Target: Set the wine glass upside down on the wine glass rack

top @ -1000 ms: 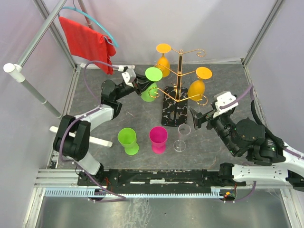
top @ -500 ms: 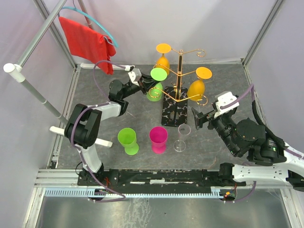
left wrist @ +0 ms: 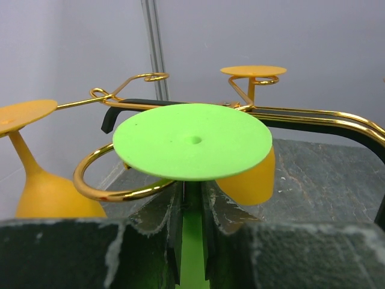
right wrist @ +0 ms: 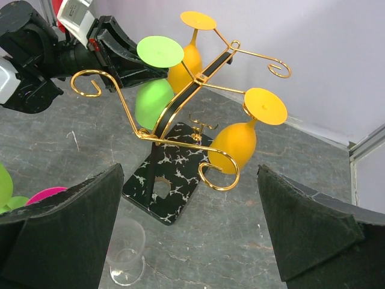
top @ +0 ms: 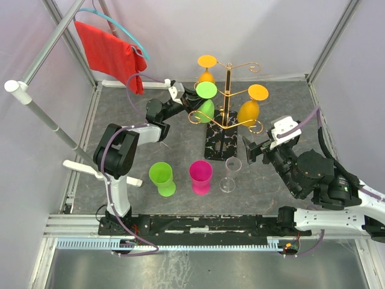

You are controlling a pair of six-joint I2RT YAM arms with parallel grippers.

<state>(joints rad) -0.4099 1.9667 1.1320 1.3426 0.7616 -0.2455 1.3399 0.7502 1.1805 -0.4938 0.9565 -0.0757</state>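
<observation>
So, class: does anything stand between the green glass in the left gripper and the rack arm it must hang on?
Nothing visible. The green glass, upside down in the left gripper, is at a free arm of the rack; the orange glasses hang on other arms.

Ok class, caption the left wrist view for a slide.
Left gripper holds an inverted green glass by its stem at the gold rack.

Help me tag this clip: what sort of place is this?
Probably a robot test cell, not a kitchen: metal frame posts around plain walls, two arms bolted to a rail, and plastic glasses staged round a gold rack.
</observation>
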